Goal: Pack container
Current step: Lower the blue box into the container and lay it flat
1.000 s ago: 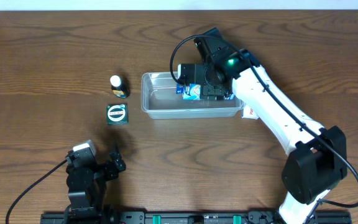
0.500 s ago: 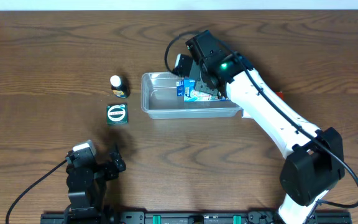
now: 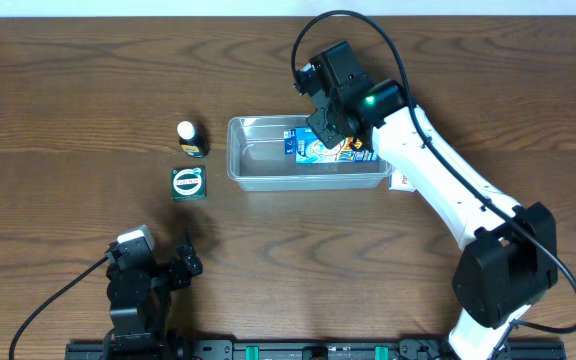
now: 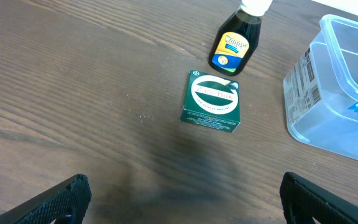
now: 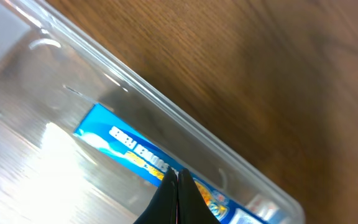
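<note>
While container (image 3: 258, 168) holds one blue box (image 3: 320, 148) | left: one bottle (image 3: 190, 139) | one green box (image 3: 188, 183)

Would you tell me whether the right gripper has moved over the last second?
Yes. The right gripper has shifted slightly toward the container's far rim, away from the robot's base.

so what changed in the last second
The right gripper closed its jaws above the container's far side, holding nothing. The blue box it covered still lies partly hidden inside. The bottle, green box and left gripper stayed put.
</note>
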You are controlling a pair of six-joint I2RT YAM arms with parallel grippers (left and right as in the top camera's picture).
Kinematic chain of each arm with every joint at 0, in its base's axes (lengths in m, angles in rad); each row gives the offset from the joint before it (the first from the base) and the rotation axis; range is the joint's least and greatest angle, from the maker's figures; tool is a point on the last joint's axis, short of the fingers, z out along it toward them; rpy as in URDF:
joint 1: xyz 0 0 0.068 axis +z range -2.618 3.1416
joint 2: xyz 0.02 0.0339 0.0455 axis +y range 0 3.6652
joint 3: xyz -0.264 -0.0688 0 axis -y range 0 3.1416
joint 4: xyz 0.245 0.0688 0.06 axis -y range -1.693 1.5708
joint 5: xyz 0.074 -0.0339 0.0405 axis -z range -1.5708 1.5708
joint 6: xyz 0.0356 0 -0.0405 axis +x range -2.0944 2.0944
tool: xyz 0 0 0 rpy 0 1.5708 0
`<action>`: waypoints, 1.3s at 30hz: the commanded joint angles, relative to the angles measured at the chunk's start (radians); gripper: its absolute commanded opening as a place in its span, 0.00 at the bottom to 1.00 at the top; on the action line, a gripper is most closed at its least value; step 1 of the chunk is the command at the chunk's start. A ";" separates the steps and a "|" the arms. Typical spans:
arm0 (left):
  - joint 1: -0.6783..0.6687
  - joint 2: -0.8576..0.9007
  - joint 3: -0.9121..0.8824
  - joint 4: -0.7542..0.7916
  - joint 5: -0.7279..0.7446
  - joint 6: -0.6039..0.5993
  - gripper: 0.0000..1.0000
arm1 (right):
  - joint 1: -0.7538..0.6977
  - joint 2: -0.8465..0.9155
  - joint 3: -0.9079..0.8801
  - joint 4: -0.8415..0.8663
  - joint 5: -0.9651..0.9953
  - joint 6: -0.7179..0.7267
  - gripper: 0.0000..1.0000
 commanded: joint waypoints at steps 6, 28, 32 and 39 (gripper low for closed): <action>-0.005 -0.005 -0.012 0.001 0.007 0.003 0.98 | 0.003 0.068 -0.002 -0.040 -0.016 0.177 0.01; -0.005 -0.005 -0.012 0.001 0.007 0.002 0.98 | 0.070 -0.002 -0.006 -0.062 0.097 0.245 0.01; -0.005 -0.005 -0.012 0.001 0.007 0.002 0.98 | 0.024 0.005 -0.006 -0.018 0.096 0.286 0.01; -0.005 -0.005 -0.012 0.001 0.007 0.002 0.98 | -0.035 0.037 -0.006 0.046 0.077 0.311 0.01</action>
